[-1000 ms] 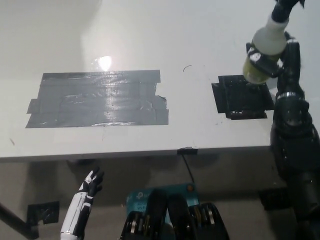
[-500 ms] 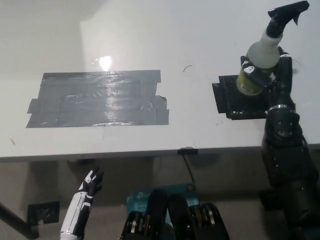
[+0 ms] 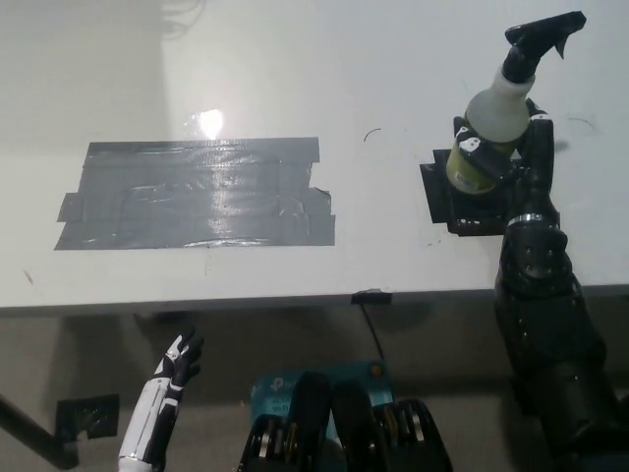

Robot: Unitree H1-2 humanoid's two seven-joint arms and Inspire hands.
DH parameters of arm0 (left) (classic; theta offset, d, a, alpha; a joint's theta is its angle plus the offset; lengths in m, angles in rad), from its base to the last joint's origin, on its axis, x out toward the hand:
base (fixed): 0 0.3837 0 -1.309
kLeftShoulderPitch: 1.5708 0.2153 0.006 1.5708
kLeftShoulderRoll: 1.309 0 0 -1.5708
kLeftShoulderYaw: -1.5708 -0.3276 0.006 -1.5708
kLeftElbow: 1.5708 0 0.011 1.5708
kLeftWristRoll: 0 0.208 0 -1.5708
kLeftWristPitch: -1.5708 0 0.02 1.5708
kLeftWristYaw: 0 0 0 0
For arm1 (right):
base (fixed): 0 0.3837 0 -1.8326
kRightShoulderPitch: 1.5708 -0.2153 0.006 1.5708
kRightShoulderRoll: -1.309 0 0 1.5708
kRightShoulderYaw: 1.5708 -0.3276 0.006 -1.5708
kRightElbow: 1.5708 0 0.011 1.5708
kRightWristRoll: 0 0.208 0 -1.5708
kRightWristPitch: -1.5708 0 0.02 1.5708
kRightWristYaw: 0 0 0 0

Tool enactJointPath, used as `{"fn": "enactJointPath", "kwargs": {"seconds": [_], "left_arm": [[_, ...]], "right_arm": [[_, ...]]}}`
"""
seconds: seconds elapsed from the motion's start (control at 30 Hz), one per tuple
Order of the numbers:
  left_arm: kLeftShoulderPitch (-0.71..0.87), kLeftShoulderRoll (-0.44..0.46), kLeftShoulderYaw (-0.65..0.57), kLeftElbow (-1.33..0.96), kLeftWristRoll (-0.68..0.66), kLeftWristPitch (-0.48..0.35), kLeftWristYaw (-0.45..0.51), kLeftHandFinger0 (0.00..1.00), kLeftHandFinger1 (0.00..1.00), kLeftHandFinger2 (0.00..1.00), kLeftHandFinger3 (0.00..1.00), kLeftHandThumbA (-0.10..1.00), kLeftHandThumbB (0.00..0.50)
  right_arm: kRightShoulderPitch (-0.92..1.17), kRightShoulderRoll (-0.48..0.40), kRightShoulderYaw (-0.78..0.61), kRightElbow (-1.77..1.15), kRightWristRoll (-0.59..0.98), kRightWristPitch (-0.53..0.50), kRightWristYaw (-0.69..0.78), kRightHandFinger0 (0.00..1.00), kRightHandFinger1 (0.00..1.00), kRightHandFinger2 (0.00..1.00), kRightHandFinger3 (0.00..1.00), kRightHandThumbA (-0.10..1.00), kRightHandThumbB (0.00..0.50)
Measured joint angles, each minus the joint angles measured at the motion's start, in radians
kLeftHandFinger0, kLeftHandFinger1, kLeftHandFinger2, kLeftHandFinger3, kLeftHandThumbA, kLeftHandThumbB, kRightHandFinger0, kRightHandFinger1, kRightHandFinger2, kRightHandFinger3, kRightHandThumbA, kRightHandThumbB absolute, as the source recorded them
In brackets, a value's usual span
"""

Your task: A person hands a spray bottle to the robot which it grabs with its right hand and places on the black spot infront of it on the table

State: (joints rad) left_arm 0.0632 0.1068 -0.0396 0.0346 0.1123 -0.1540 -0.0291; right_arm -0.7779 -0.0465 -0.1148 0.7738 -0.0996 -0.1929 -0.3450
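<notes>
Gripping the bottle (image 3: 488,133), right robot hand (image 3: 521,162) holds it tilted, base directly over the black spot (image 3: 439,192); left robot hand (image 3: 182,359) idle, fingers apart.

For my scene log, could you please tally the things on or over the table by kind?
Spray bottle: 1, held in the right robot hand
Black tape spot: 1
Grey tape patch: 1
Total: 3
</notes>
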Motion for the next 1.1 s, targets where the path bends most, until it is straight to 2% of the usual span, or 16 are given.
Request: {"fn": "enactJointPath", "kwargs": {"seconds": [0.1,0.2,0.33,0.37,0.4,0.43,0.47,0.5,0.57,0.6,0.87,0.9,0.93,0.97,1.07,1.1], "left_arm": [[0.000,0.000,0.000,0.000,0.000,0.000,0.000,1.00,1.00,1.00,1.00,1.00,0.099],[0.000,0.000,0.000,0.000,0.000,0.000,0.000,1.00,1.00,1.00,1.00,1.00,0.106],[0.000,0.000,0.000,0.000,0.000,0.001,0.000,1.00,1.00,1.00,1.00,1.00,0.111],[0.000,0.000,0.000,-0.001,0.001,0.001,0.000,1.00,1.00,1.00,1.00,1.00,0.098],[0.000,-0.001,0.000,-0.001,0.001,0.001,0.000,1.00,1.00,1.00,1.00,1.00,0.097],[-0.001,-0.001,0.000,-0.001,0.002,0.002,0.000,1.00,1.00,1.00,1.00,1.00,0.099],[-0.001,-0.001,0.000,-0.002,0.003,0.002,0.000,1.00,1.00,1.00,1.00,1.00,0.099],[-0.001,-0.001,0.000,-0.002,0.003,0.002,0.000,1.00,1.00,1.00,1.00,1.00,0.100],[-0.001,-0.001,0.000,-0.002,0.003,0.002,0.000,1.00,1.00,1.00,1.00,1.00,0.101],[-0.002,-0.001,-0.001,-0.002,0.003,0.003,0.000,1.00,1.00,1.00,1.00,1.00,0.102],[-0.002,-0.001,-0.001,-0.001,0.003,0.006,0.000,1.00,1.00,1.00,1.00,1.00,0.104],[-0.002,-0.001,-0.001,-0.001,0.003,0.007,0.000,1.00,1.00,1.00,1.00,1.00,0.111],[-0.002,-0.002,-0.001,-0.001,0.003,0.007,0.000,1.00,1.00,1.00,1.00,1.00,0.107],[-0.002,-0.002,-0.001,-0.001,0.003,0.008,0.000,1.00,1.00,1.00,1.00,1.00,0.107],[-0.001,-0.002,-0.001,-0.001,0.002,0.008,0.000,1.00,1.00,1.00,1.00,1.00,0.105],[-0.002,-0.002,-0.001,-0.001,0.002,0.008,0.000,1.00,1.00,1.00,1.00,0.99,0.114]], "right_arm": [[0.008,-0.001,0.004,0.009,-0.005,-0.004,-0.013,0.07,0.22,0.40,0.23,0.68,0.427],[0.012,-0.002,0.011,0.020,-0.019,-0.014,-0.033,0.06,0.21,0.39,0.24,0.65,0.413],[0.012,-0.003,0.016,0.037,-0.028,-0.033,-0.046,0.04,0.20,0.39,0.24,0.67,0.434],[0.011,-0.004,0.016,0.040,-0.028,-0.038,-0.046,0.16,0.34,0.60,0.45,0.67,0.437],[0.011,-0.005,0.017,0.046,-0.028,-0.047,-0.046,0.37,0.59,0.91,0.77,0.67,0.415],[0.011,-0.006,0.017,0.052,-0.026,-0.057,-0.044,0.80,0.95,1.00,1.00,0.67,0.417],[0.012,-0.009,0.017,0.055,-0.018,-0.064,-0.030,0.87,0.97,1.00,1.00,0.67,0.404],[0.012,-0.010,0.017,0.055,-0.015,-0.065,-0.023,1.00,1.00,1.00,1.00,0.68,0.410],[0.014,-0.021,0.018,0.056,0.011,-0.067,0.028,1.00,1.00,1.00,1.00,0.78,0.498],[0.015,-0.024,0.019,0.056,0.017,-0.067,0.044,1.00,1.00,1.00,1.00,0.76,0.500],[0.040,-0.049,0.018,0.066,0.089,-0.055,0.197,1.00,1.00,1.00,1.00,0.88,0.500],[0.042,-0.052,0.016,0.066,0.098,-0.052,0.217,1.00,1.00,1.00,1.00,0.94,0.500],[0.043,-0.054,0.014,0.066,0.108,-0.048,0.236,1.00,1.00,1.00,1.00,1.00,0.482],[0.045,-0.060,0.011,0.064,0.126,-0.039,0.263,1.00,1.00,1.00,1.00,1.00,0.484],[0.051,-0.073,0.001,0.046,0.163,-0.022,0.316,1.00,1.00,1.00,1.00,1.00,0.421],[0.056,-0.077,-0.004,0.033,0.178,-0.017,0.338,1.00,1.00,1.00,1.00,1.00,0.421]]}}
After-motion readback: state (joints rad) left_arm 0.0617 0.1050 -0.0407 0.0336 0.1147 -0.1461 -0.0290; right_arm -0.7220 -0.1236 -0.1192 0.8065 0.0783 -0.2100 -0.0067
